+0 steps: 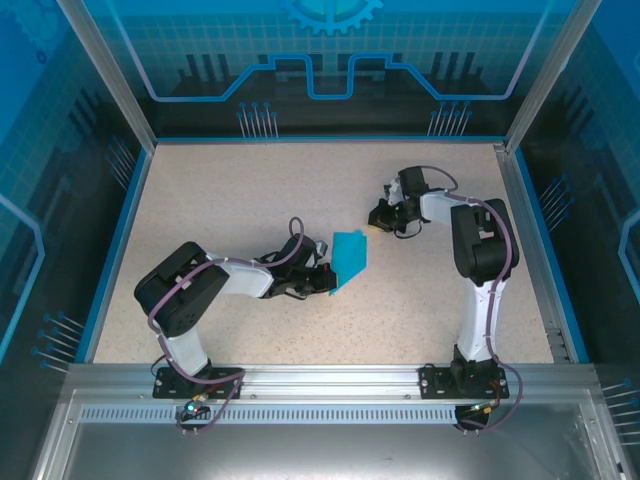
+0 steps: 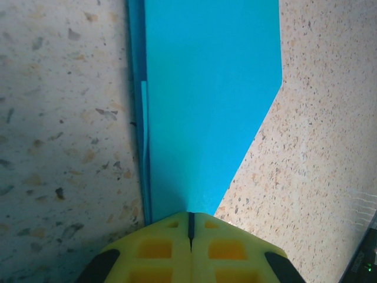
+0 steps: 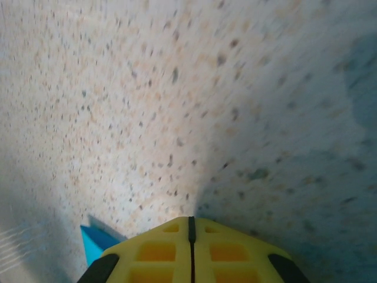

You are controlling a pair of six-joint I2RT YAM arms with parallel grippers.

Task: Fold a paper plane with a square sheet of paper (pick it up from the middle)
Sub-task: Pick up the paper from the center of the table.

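The left end effector [image 1: 322, 281] is fully closed, its two yellow fingers [image 2: 159, 247] pressed together with only a thin dark line between them. It sits at the pointed tip of the paper plane [image 1: 350, 257]. In the left wrist view the narrow end of the cyan sheet runs under the fingertips, but whether the tip is pinched or only touched cannot be told. The right end effector [image 1: 378, 216] is closed as well and has nothing between its fingers. It is just beside the wide upper right corner of the paper plane, and a small blue corner [image 3: 97, 243] shows to the left of its fingers. The paper plane lies flat near the middle of the tabletop [image 1: 250, 190], with a second folded layer visible along its long left edge in the left wrist view. On all sides of the paper plane there is open speckled surface, reaching to the blue rim [image 1: 128, 210] and the metal frame posts. Behind the paper plane, the far blue panel carries a printed gear emblem [image 1: 332, 12] and line patterns.
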